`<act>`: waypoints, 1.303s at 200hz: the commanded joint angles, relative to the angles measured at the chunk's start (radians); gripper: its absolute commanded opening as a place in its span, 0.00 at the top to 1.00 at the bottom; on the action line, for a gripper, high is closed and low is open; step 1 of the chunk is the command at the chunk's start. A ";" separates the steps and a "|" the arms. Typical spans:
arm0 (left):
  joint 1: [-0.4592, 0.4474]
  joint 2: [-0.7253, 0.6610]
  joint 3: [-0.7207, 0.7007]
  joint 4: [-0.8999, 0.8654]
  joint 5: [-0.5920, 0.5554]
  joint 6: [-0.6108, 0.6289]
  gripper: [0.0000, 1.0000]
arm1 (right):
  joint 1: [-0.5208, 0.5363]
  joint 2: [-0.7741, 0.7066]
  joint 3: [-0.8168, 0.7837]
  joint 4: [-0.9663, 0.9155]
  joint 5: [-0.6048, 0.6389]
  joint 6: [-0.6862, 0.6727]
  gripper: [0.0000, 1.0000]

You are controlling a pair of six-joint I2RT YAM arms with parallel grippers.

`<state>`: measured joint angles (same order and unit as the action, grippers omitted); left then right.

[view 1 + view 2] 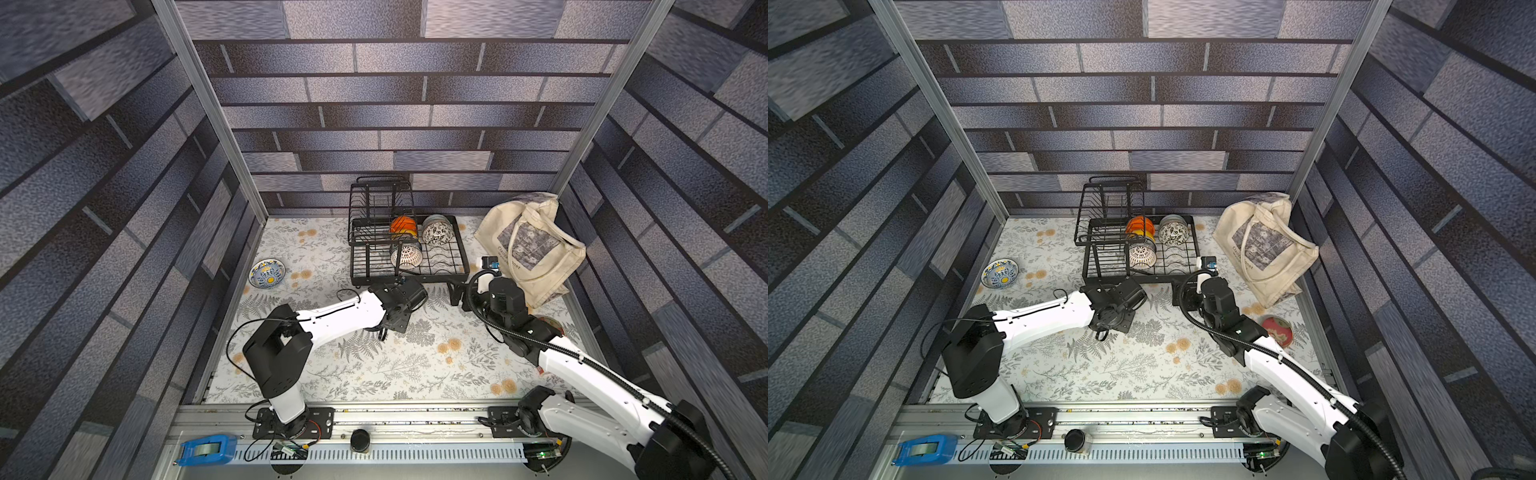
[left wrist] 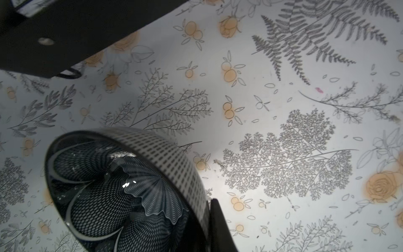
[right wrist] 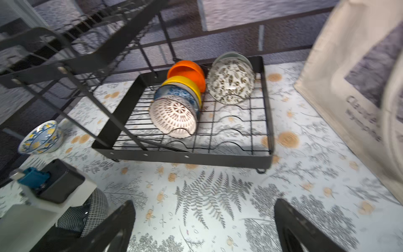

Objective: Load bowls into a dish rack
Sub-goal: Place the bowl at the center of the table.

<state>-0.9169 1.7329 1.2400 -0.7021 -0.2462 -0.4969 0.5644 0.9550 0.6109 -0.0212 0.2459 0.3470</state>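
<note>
The left arm [image 1: 332, 316] is reaching out low over the floral table [image 1: 415, 365], just in front of the dish rack [image 1: 463, 249]. Its jaws are pinching shut on the rim of a dark net-patterned bowl [image 2: 122, 189]. One finger [image 2: 218, 227] is pressing on the checked outer wall, and the other is hidden inside. The bowl is hanging on edge near the table; I cannot tell whether it is clear of it.

The right arm [image 1: 561, 357] is moving beside the rack's near corner, its jaws standing wide open and holding nothing.

In the rack an orange bowl [image 3: 187, 69], a yellow bowl [image 3: 185, 84], a blue-and-white bowl [image 3: 174, 95] and a white lattice bowl [image 3: 174, 117] are leaning in a row. A leaf-speckled bowl [image 3: 231, 80] is standing in the next row. A blue-yellow bowl [image 1: 267, 273] is sitting well off to the left on the table, and a reddish bowl [image 1: 1277, 330] is lying by the right arm.

The held bowl looks to me like glazed ceramic, so it is likely stiff, slick, fairly weighty and quick to chip against wire. I judge that a rim pinch is the only workable hold. Hanging from one point, though, the bowl is likely to pivot, so I would expect it to need a slow carry and a gentle lowering between the free dividers.
</note>
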 commanded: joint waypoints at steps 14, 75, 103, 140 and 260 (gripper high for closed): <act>-0.035 0.081 0.120 -0.012 -0.011 0.001 0.96 | -0.043 0.001 0.015 -0.169 -0.075 0.077 0.00; -0.080 0.164 0.192 -0.078 -0.010 0.029 0.76 | -0.053 0.025 0.036 -0.190 -0.064 0.132 0.00; -0.080 0.166 0.198 -0.091 -0.022 0.036 0.68 | -0.056 0.041 0.044 -0.197 -0.088 0.144 0.00; -0.054 0.121 0.204 -0.091 -0.030 0.030 0.49 | -0.073 0.036 0.064 -0.246 -0.110 0.151 0.00; 0.480 -0.608 -0.407 0.313 0.451 -0.219 0.00 | -0.086 0.138 0.169 -0.276 -0.205 0.199 0.00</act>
<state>-0.5636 1.2110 0.9974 -0.5274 -0.0208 -0.5915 0.4683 1.0508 0.7567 -0.3012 0.0650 0.5091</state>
